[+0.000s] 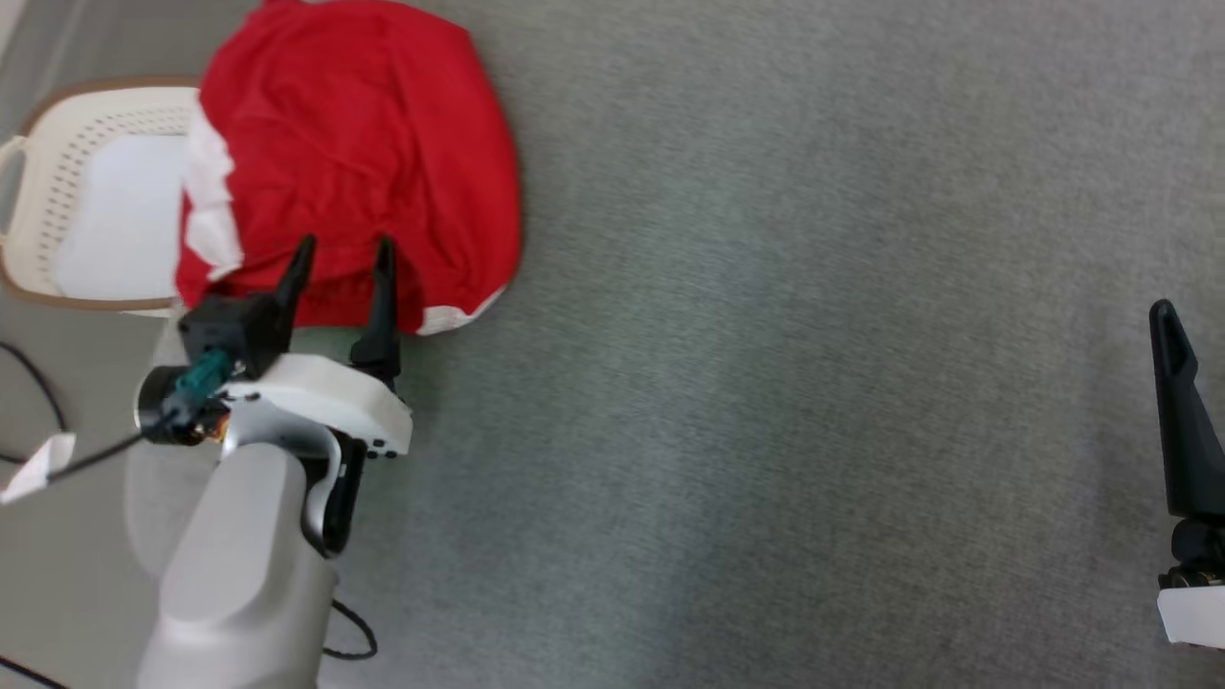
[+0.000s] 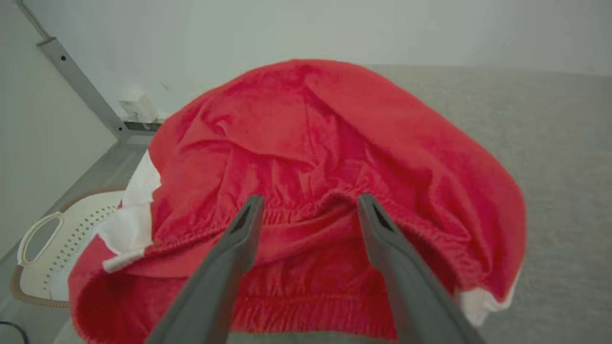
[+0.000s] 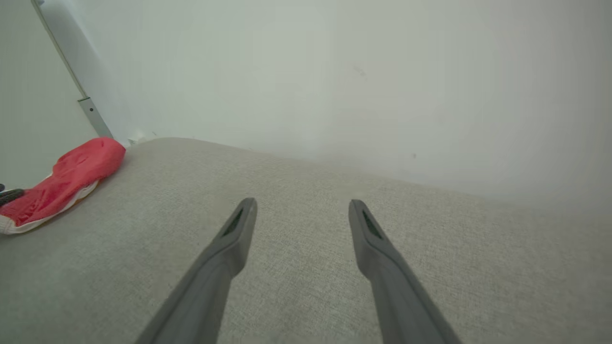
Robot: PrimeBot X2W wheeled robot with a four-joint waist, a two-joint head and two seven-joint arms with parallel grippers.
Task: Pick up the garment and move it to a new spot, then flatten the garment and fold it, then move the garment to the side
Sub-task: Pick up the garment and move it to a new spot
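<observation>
The garment (image 1: 354,153) is a crumpled red piece with white trim, heaped at the far left of the grey surface (image 1: 766,383) and hanging partly over a basket. My left gripper (image 1: 345,251) is open at the garment's near edge, its two dark fingers reaching over the red cloth. In the left wrist view the garment (image 2: 306,162) bulges ahead and my left gripper (image 2: 311,200) straddles its gathered elastic band, nothing pinched. My right gripper (image 3: 301,204) stands open over bare surface, far right, with one finger (image 1: 1182,411) seen from the head. The garment (image 3: 62,179) lies far to its left.
A cream perforated basket (image 1: 86,191) with a handle sits at the far left, partly under the cloth. Black cables (image 1: 38,392) trail beside the left arm. A pale wall (image 3: 334,71) and a metal post (image 2: 81,86) stand behind the surface.
</observation>
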